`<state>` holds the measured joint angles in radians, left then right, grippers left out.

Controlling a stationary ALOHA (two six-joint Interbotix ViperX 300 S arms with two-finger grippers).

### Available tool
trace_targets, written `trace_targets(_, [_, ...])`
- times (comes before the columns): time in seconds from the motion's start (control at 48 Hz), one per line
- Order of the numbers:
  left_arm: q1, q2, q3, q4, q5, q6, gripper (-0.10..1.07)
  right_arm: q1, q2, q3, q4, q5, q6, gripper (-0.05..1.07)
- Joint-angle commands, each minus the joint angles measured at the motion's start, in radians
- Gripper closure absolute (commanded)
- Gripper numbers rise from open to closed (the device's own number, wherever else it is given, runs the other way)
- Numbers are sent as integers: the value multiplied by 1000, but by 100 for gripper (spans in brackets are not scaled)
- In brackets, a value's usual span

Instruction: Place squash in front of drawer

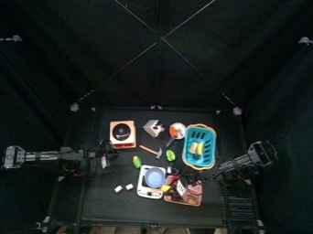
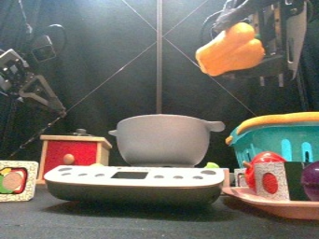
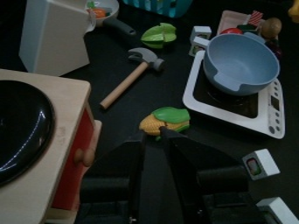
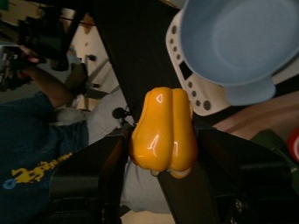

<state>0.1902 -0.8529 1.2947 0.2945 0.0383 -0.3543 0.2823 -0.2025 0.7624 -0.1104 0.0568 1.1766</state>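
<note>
Top view, counter (image 1: 91,187): small and crowded in the lower middle of the frame; a teal basket (image 1: 200,146) sits at right centre, a wooden toy stove (image 1: 123,133) at upper left, a white box, possibly the drawer (image 1: 154,128), at upper centre.
Top view, arms: 1 enters from the left edge, 1 from the right; the squash is too small to pick out here.
Front view, squash (image 2: 229,49): orange-yellow, high in the upper right of the frame, well clear of the counter, judged lifted so it can pass over the clutter.
Front view, right end effector (image 2: 240,21): just above the squash, clamped on it.
Front view, foreground: grey pot (image 2: 163,137) on a white toy cooktop (image 2: 134,183) at lower centre, teal basket at right, pink plate (image 2: 289,203) at lower right.
Left wrist view, left end effector (image 3: 163,150): low at bottom centre, carrying nothing; its jaws are apart.
Left wrist view, surroundings: a green-and-yellow toy vegetable (image 3: 163,120) just beyond it, a toy hammer (image 3: 131,73) further on, the white box at upper left.
Right wrist view, grip: 2 jaws press the squash's flanks at centre, long axis running up the frame, a firm sideways hold.
Right wrist view, background: pot and cooktop at upper right; a person's sleeve (image 4: 35,157) at lower left beyond the curtains.
</note>
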Motion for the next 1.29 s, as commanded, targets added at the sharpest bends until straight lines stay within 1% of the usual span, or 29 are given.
trace_targets(0.0, [-2, 3, -12, 0, -3, 0, 32, -15, -20, -35, -37, 17, -3, 26])
trace_targets(0.104, [-2, 3, -12, -3, -3, 0, 32, -63, 14, -64, -98, 6, -2, 26])
trace_targets(0.229, [0, 3, -12, -3, -6, 0, 32, -107, 80, -127, -161, 3, -3, 26])
trace_targets(0.5, [0, 3, -12, -3, -11, 0, 32, -192, 238, -359, -327, -2, -3, 26])
trace_targets(0.688, [6, 3, -11, -3, -12, 2, 32, -198, 422, -552, -373, 8, -11, 26])
trace_targets(0.875, [12, 3, -12, -2, -12, 2, 32, -202, 558, -723, -448, 46, -11, 26])
trace_targets(0.979, [20, 3, -12, -2, -12, 2, 32, -199, 621, -796, -492, 83, -11, 25])
trace_targets(1.104, [35, 2, -12, -2, -12, 2, 32, -198, 693, -881, -548, 152, -9, 25])
trace_targets(1.271, [38, 3, -12, 0, -14, 2, 32, -198, 773, -989, -568, 236, -9, 25])
